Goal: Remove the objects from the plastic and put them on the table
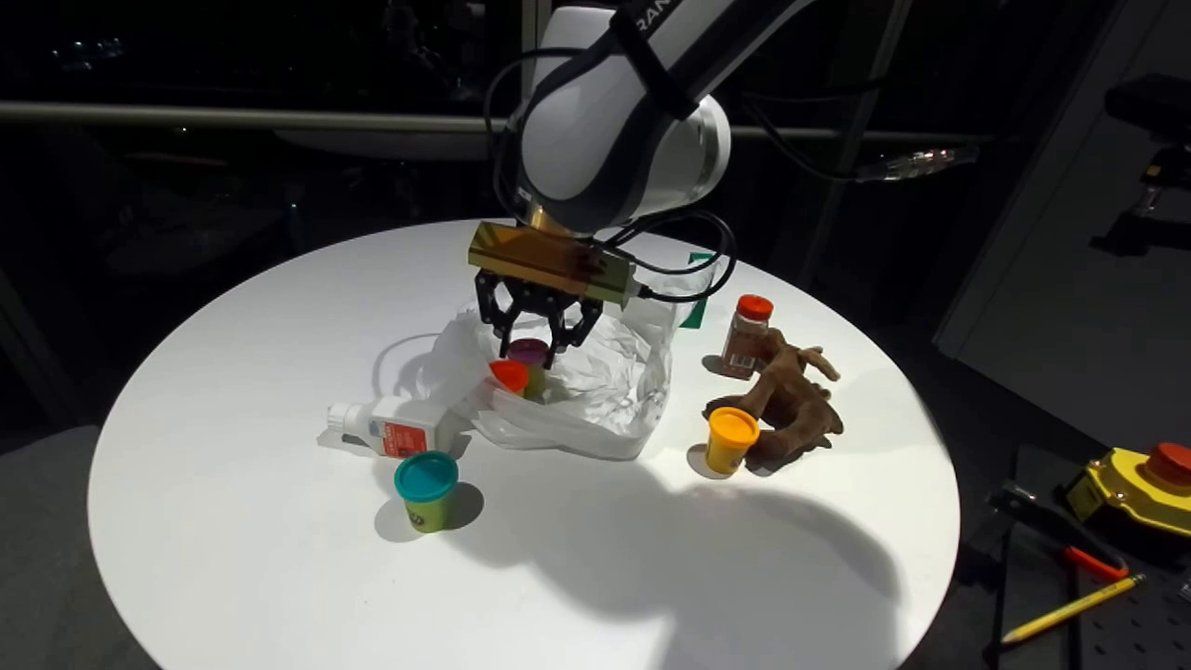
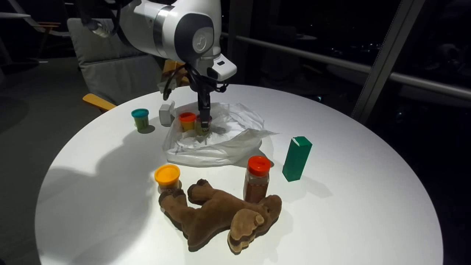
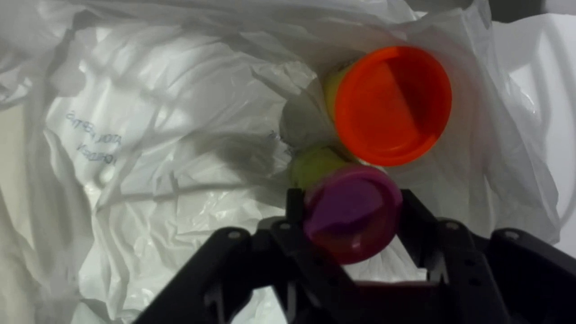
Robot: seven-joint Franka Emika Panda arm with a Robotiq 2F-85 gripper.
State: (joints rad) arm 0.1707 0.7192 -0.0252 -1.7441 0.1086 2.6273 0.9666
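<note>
Inside the wrinkled white plastic [image 3: 202, 157] are two cups. In the wrist view, my gripper [image 3: 351, 200] is shut on the purple cup [image 3: 353, 211], a finger against each side of its lid. That cup leans and its greenish body is partly hidden. Right beside it is the orange cup [image 3: 393, 105], tilted inside the plastic. Out on the white table [image 1: 279, 577] stand a green cup [image 1: 428, 493] with a teal lid and a yellow cup [image 1: 730, 437]. A brown plush animal [image 2: 217, 217] lies near a red-capped bottle [image 2: 256, 184].
A white bottle [image 1: 400, 433] with a red label lies against the bag's edge, close to the green cup. In an exterior view a green box [image 2: 297, 158] stands upright on the table, past the bag's loose flap. The bag's walls rise around the gripper.
</note>
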